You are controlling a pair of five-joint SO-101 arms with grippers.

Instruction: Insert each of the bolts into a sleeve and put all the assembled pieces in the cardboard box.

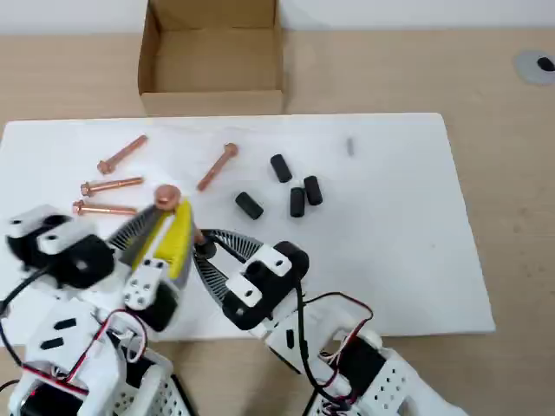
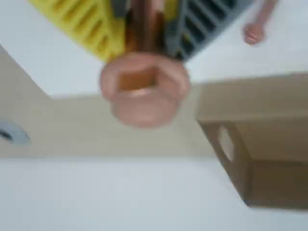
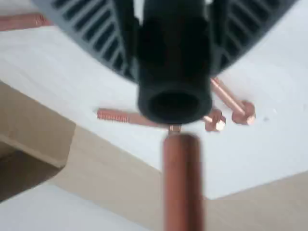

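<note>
My left gripper (image 1: 165,217), with one yellow finger (image 2: 82,19), is shut on a copper bolt (image 2: 144,91) above the near-left part of the white mat (image 1: 390,260). The bolt's head (image 1: 166,197) points toward the cardboard box (image 1: 212,56). My right gripper (image 1: 206,247) is shut on a black sleeve (image 3: 173,72), held at the bolt's threaded end. In the right wrist view the bolt's shaft (image 3: 182,183) lines up with the sleeve's open bore, just short of it. Several loose bolts (image 1: 111,185) and several black sleeves (image 1: 297,201) lie on the mat.
The open box stands at the far edge of the wooden table, behind the mat. One loose bolt (image 1: 217,166) lies between the bolt group and the sleeves. A round grey fitting (image 1: 536,66) sits at the table's far right.
</note>
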